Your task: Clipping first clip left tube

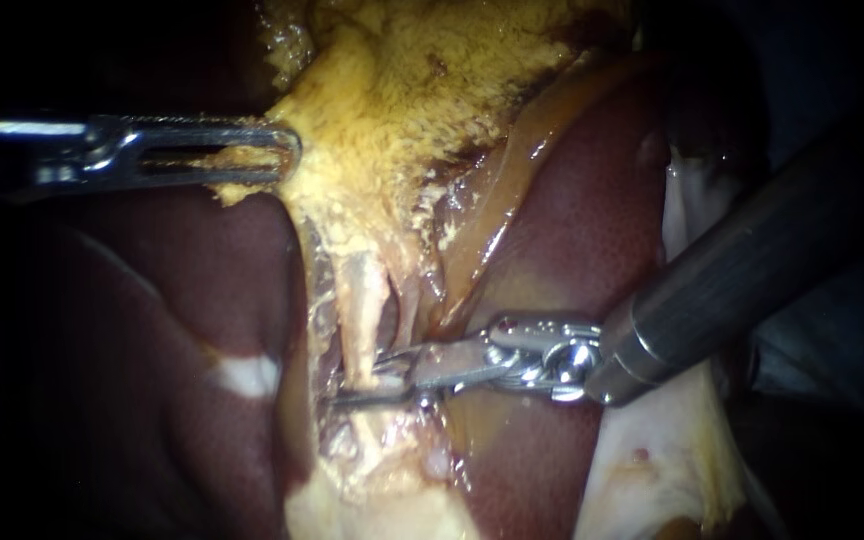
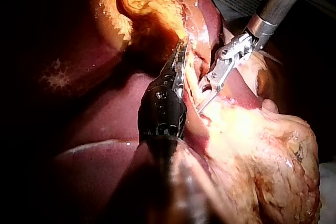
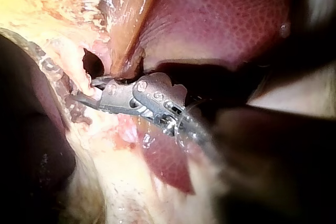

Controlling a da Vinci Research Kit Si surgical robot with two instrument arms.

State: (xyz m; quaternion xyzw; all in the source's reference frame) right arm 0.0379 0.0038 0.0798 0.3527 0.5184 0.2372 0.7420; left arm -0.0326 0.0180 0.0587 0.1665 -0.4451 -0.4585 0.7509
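Your left instrument [image 1: 277,153] comes in from nine o'clock in the endoscope view. Its end effector looks clamped on the yellow edge of the gallbladder [image 1: 402,90], though the flat-on angle makes that grip hard to judge. The gallbladder fills twelve o'clock, with dark red liver [image 1: 582,220] on both sides of it. Your right instrument [image 1: 357,378] enters from three o'clock. Its end effector stands apart, one jaw on either side of the left tube [image 1: 362,320], a pale strand running from the gallbladder toward six o'clock, just left of centre. The right wrist view shows pale tissue lying between those jaws. In the left wrist view, your two instruments sit just beside each other.
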